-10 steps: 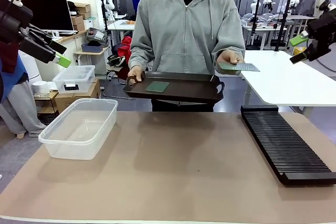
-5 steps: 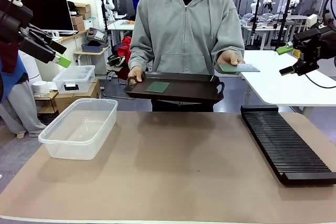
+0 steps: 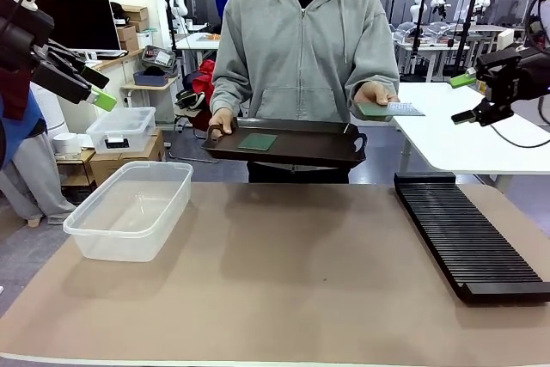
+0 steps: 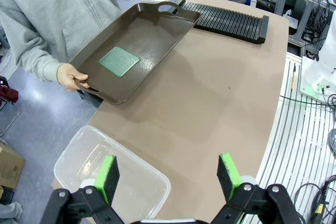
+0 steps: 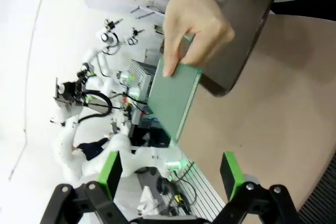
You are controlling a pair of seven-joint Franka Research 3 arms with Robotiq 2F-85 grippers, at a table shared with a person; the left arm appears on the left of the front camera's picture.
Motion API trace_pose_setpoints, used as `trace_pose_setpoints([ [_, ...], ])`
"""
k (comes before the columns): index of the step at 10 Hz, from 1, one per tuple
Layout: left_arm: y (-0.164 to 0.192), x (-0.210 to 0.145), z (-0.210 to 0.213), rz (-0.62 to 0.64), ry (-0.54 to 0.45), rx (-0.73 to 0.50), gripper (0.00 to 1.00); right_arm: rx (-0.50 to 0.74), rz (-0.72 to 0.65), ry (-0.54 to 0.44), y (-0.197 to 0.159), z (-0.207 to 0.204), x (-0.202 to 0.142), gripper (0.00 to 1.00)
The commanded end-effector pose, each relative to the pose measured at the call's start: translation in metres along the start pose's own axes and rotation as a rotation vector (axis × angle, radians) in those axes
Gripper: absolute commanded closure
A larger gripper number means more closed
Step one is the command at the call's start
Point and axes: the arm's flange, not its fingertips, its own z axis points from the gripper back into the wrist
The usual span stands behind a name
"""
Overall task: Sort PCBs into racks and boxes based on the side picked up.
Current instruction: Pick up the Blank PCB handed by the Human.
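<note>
past the far edge of the table [image 3: 301,281], a hand [image 3: 375,94] offers a circuit board [image 3: 394,110] flat, long axis toward the nearer right gripper [image 3: 465,98], wide open and empty.

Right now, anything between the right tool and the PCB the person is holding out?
Nothing visible. The right tool, jaws open, faces the PCB across open air. The person's hand grips the board only at the edge away from the tool.

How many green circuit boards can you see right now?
2. One circuit board lies flat in the dark brown tray; the other board is held out flat in the person's hand beside it. None looks hidden.
</note>
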Motion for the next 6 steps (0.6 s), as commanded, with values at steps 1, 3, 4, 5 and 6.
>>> trace_pose_setpoints([
  [1,0.000,0.000,-0.001,0.000,-0.001,0.000,0.00,0.076,-0.103,-0.009,-0.017,-0.014,0.026,0.00],
  [3,0.000,0.000,-0.001,0.000,-0.001,0.000,0.00,0.101,-0.132,0.007,-0.030,-0.025,0.048,0.00],
  [4,0.000,0.000,-0.001,0.000,-0.001,0.000,0.00,0.126,-0.151,0.021,-0.036,-0.036,0.051,0.00],
  [5,0.000,0.000,-0.001,0.000,-0.001,0.000,0.00,0.162,-0.163,0.062,-0.042,-0.038,0.064,0.00],
  [6,0.000,0.000,-0.001,0.000,-0.001,0.000,0.00,0.198,-0.175,0.067,-0.045,-0.046,0.069,0.00],
])
